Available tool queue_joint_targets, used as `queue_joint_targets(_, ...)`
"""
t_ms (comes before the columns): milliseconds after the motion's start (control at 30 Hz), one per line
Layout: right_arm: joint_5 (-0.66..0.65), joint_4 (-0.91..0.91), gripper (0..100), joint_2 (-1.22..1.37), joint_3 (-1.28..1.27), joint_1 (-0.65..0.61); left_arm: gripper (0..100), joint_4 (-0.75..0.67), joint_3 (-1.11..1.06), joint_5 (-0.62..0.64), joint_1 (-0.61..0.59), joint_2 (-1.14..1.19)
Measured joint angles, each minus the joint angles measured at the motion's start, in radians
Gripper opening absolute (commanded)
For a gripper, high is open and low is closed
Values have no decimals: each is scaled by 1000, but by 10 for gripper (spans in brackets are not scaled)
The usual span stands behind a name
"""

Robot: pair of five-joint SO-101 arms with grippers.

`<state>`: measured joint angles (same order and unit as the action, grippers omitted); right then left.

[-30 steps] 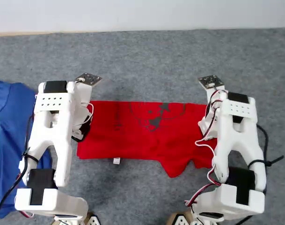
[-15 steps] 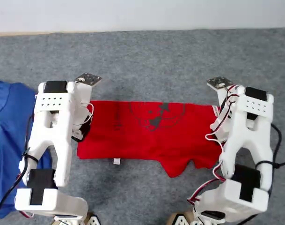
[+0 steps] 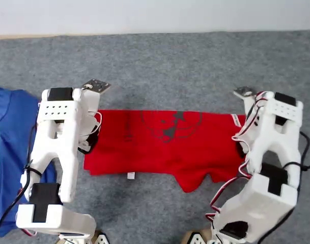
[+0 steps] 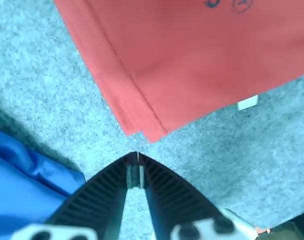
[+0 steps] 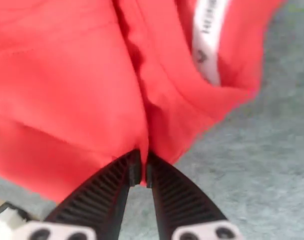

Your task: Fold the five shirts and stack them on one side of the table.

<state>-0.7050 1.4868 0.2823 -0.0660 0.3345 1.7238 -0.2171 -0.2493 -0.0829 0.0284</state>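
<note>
Across the middle of the grey counter [image 3: 165,66] lies the red shirt [image 3: 160,147], already doubled into a wide band with its printed front up and a ragged flap hanging out along the near edge. One arm stands at each short end of it. At the far left, a blue shirt [image 3: 12,152] lies spread and unfolded, partly under the left arm.

In its wrist view the left pincer [image 4: 138,165] is pressed together and holds nothing. Its tips sit just off the shirt's hemmed corner, over bare counter. The right pincer [image 5: 142,165] is also pressed together, but on cloth: a pleat of red fabric runs straight into its tips, near the end of the shirt where the white label [image 5: 209,35] shows.

The step in hand looks like the second fold of the red shirt, with only the right end gripped. The next move probably calls for the left pincer to spread, slide onto the near corner and pinch through all the layers. Both ends could then be lifted together, so the loose flap gets tucked inside rather than dragged.
</note>
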Motion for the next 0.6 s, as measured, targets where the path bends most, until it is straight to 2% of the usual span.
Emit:
queue_joint_targets(267, -2, 48, 10, 57, 103, 5, 3, 0, 0, 0, 0, 0)
queue_joint_targets(467, -57, 132, 17, 60, 115, 2, 4, 0, 0, 0, 0, 0)
queue_joint_targets(600, -63, 172, 106, 60, 115, -18, 11, 0, 0, 0, 0, 0)
